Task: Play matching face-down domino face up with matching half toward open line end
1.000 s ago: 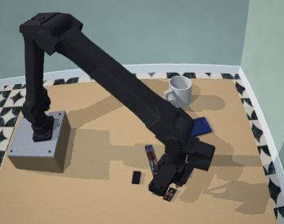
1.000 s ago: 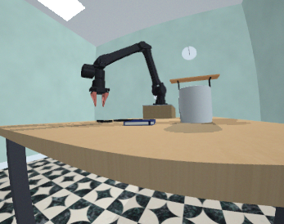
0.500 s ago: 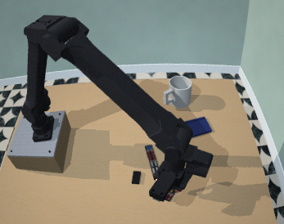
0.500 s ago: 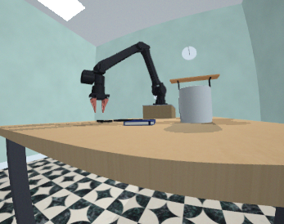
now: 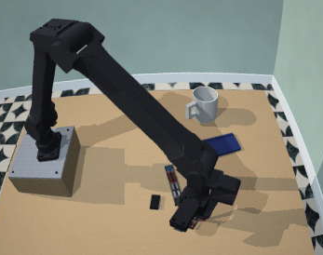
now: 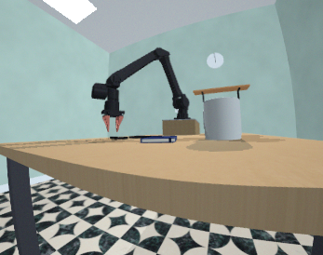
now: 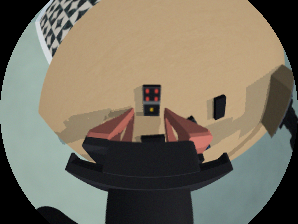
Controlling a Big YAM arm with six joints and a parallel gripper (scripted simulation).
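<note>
A short line of face-up dominoes (image 5: 172, 179) lies near the table's middle; its near end is hidden under my wrist. In the wrist view a face-up domino with red and orange pips (image 7: 152, 99) lies ahead of the fingers. One black face-down domino (image 5: 154, 201) lies alone to the left of the line, and it also shows in the wrist view (image 7: 220, 104). My gripper (image 5: 186, 219) hovers above the table over the line's near end, its red fingers (image 6: 112, 123) pointing down, partly open and empty. A small dark shape (image 7: 152, 137) sits low between the fingers; I cannot tell what it is.
A white mug (image 5: 206, 105) stands at the back right. A blue book (image 5: 222, 144) lies flat to the right of the line. The arm's base block (image 5: 44, 162) stands at the left. The table's front edge is well away from the gripper.
</note>
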